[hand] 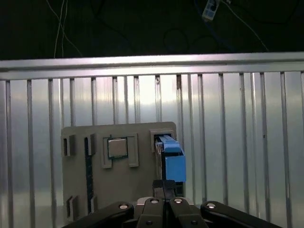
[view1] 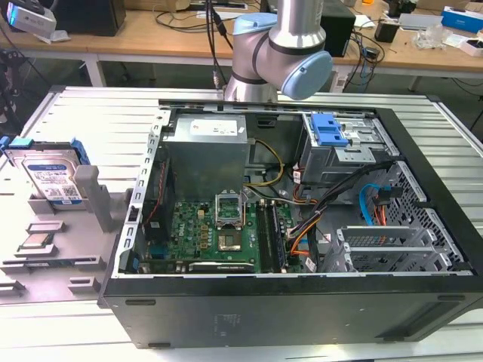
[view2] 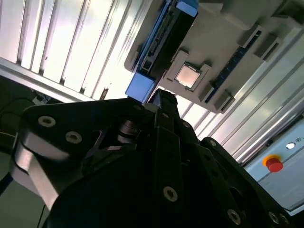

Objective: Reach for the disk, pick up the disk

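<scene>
First wrist view: black gripper (hand: 164, 183), clenched empty, faces the upright silver blue-framed disk (hand: 172, 159); grasping well needs jaws spread across its thin edge.

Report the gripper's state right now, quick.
Gripper: closed, holding nothing. The disk sits in the gray holder, not grasped.

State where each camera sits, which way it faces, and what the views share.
Exterior view: off the arm, looking down into the open computer case; arm joints behind it.
First wrist view: on the wrist, facing the grey holder past the gripper, jaws shut.
Second wrist view: on the wrist, same holder, gripper in front.
All three share the disk.
</scene>
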